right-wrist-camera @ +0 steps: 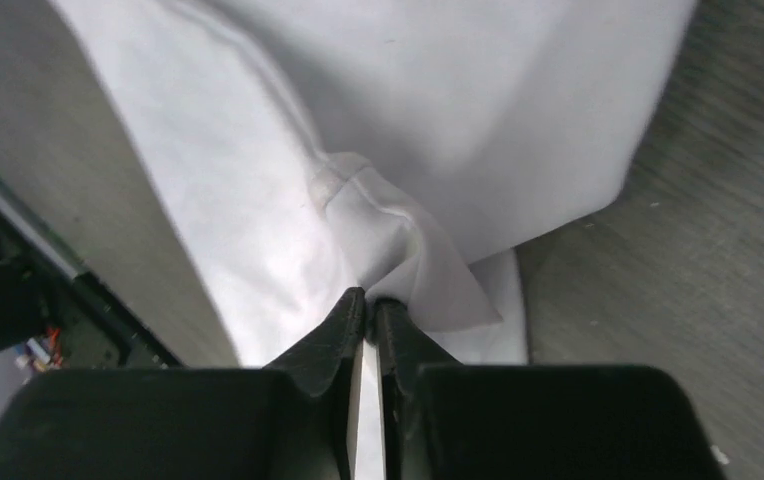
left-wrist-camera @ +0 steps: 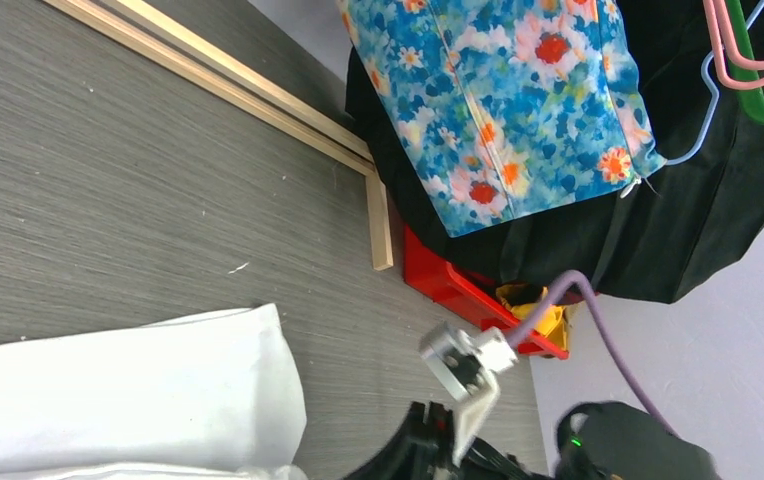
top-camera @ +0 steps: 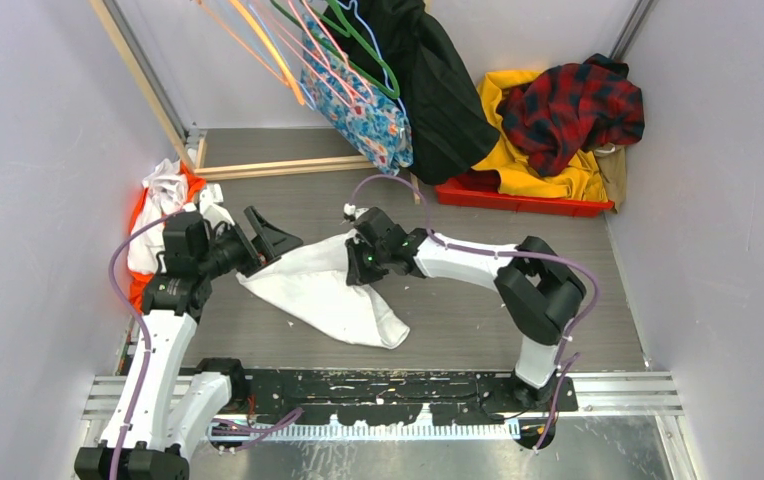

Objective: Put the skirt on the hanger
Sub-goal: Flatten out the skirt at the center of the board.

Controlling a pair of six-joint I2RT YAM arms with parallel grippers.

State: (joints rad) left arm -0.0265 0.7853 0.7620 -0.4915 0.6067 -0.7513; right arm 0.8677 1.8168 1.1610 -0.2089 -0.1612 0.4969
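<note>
The blue flowered skirt (top-camera: 366, 112) hangs at the back among several coloured wire hangers (top-camera: 293, 55), in front of a big black coat (top-camera: 440, 95). It also shows in the left wrist view (left-wrist-camera: 503, 110), with a green hanger (left-wrist-camera: 763, 100) beside it. My right gripper (top-camera: 360, 266) is shut on a fold of the plain white garment (top-camera: 333, 290), low over the table; the pinch shows in the right wrist view (right-wrist-camera: 369, 297). My left gripper (top-camera: 263, 248) looks open at the white garment's left edge; its fingers are out of its own wrist view.
A red tray (top-camera: 518, 200) at the back right holds a yellow garment (top-camera: 543, 170) and a red plaid shirt (top-camera: 573, 105). A wooden frame (top-camera: 278, 168) lies along the back left. A pile of white and orange clothes (top-camera: 163, 200) sits by the left wall.
</note>
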